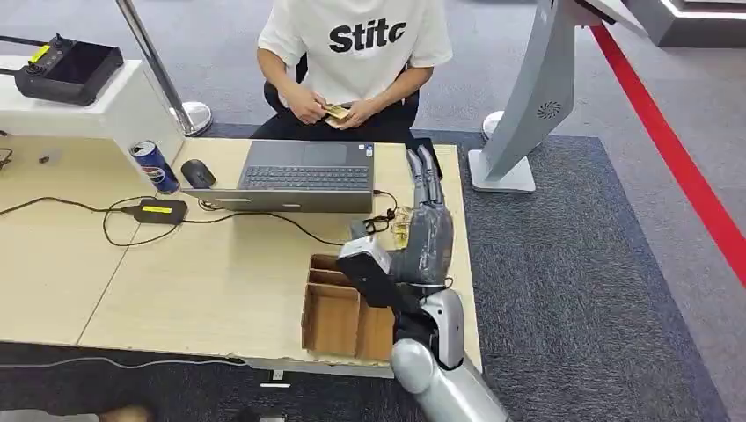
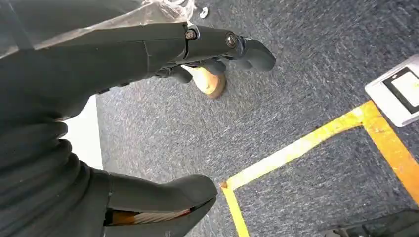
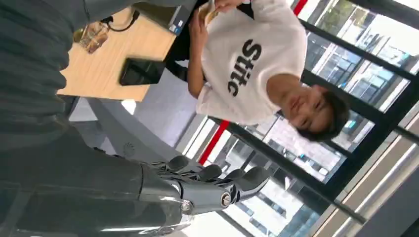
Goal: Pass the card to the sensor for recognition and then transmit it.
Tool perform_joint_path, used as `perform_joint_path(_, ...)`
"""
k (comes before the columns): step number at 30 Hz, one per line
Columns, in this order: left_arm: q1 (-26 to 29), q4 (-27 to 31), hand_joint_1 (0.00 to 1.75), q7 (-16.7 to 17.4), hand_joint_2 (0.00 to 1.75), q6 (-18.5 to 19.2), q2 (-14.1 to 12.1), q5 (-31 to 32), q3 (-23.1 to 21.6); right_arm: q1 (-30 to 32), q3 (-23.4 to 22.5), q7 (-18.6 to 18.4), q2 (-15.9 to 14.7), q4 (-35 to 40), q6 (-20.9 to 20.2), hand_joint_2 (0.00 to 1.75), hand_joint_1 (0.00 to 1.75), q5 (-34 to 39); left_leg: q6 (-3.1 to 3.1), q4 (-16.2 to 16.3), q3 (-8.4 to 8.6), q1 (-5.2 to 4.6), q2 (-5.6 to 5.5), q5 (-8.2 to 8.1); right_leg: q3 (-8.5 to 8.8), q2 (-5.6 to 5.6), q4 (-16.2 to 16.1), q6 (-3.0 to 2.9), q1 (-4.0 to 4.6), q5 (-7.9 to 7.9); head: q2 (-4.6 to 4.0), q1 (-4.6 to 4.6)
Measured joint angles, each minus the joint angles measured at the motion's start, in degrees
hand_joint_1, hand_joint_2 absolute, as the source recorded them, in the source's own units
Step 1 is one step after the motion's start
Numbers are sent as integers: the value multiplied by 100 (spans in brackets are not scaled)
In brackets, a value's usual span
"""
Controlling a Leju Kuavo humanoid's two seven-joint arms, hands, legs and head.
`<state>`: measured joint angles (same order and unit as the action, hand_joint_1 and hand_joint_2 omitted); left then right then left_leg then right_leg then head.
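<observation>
Nearest, a compartmented cardboard box (image 1: 339, 308) sits at the table's (image 1: 220, 281) near edge, within easy reach of the right hand (image 1: 427, 211), which is raised just past it, fingers extended and apart, holding nothing. The left hand (image 2: 148, 54) hangs over carpet, empty, fingers loosely apart. Farther: laptop (image 1: 303, 176), then a dark sensor pad (image 3: 141, 72) at the far right corner; the card (image 1: 337, 112) lies in the seated person's hands (image 1: 321, 107), seemingly awaiting handover.

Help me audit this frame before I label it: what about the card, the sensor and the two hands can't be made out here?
- Card: the person holds small yellowish things, too small in the head view to tell as cards.
- Sensor: the black slab is partly hidden behind the right hand.
- Cardboard box: its right compartments are covered by the right wrist.
- Left hand: its palm is hidden in the left wrist view.
</observation>
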<state>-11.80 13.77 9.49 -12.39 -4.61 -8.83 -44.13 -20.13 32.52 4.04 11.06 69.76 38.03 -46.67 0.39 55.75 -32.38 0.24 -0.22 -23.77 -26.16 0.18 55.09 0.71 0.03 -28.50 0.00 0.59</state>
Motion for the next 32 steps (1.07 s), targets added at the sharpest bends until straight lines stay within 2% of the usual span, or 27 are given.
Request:
perform_joint_path(8, 73, 0, 0, -29, 175, -33, -22, -48, 107, 462, -394, -31, -295, 974, 0, 175, 0, -48, 0, 0, 2, -1, 0, 1, 2, 1, 0, 0, 1, 0, 0, 0)
perform_joint_path(21, 286, -9, 0, -238, 175, -177, -70, -330, 361, 1297, -691, -868, -897, 2167, 0, 175, 3, -317, 0, -1, 0, -1, 0, -2, 1, 2, -2, 0, 1, 0, 0, 2)
perform_joint_path(22, 303, -13, 0, -252, 175, -192, -70, -359, 391, 1369, -697, -912, -949, 2228, 0, 175, 175, -332, 0, -1, 0, -1, 0, -1, 1, 1, -2, 0, 1, 0, 0, 2)
perform_joint_path(32, 395, -24, 0, -302, 175, -199, -77, -431, 535, 1856, -883, -741, -1157, 2492, -2, 175, 175, -424, 0, -1, 0, -2, 0, -1, 2, 1, -2, 0, 2, 0, 0, 0)
